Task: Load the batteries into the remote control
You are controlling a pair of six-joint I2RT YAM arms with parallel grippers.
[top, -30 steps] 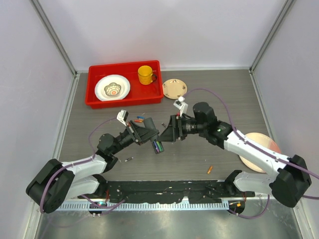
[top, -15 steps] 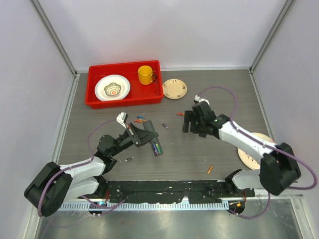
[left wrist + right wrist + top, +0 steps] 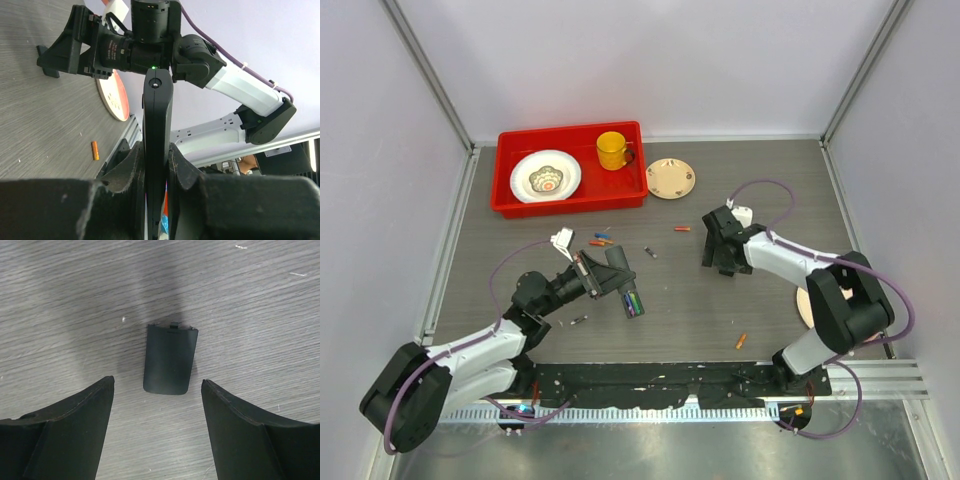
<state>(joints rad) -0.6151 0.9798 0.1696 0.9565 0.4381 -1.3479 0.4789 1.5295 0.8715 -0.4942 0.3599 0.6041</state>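
Grey wood-grain table (image 3: 260, 300) is bearing the back cover (image 3: 169, 360), lying flat between the spread fingers of the right claw (image 3: 157, 384), touching neither. Left claw (image 3: 157, 161) is clamping the remote (image 3: 157, 110) edgewise.

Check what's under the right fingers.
The back cover lies flat on the table, below and between the open right fingers, which do not touch it. Its underside is hidden.

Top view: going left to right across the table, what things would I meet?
White plate → yellow mug → tan saucer → the robot's right hand.
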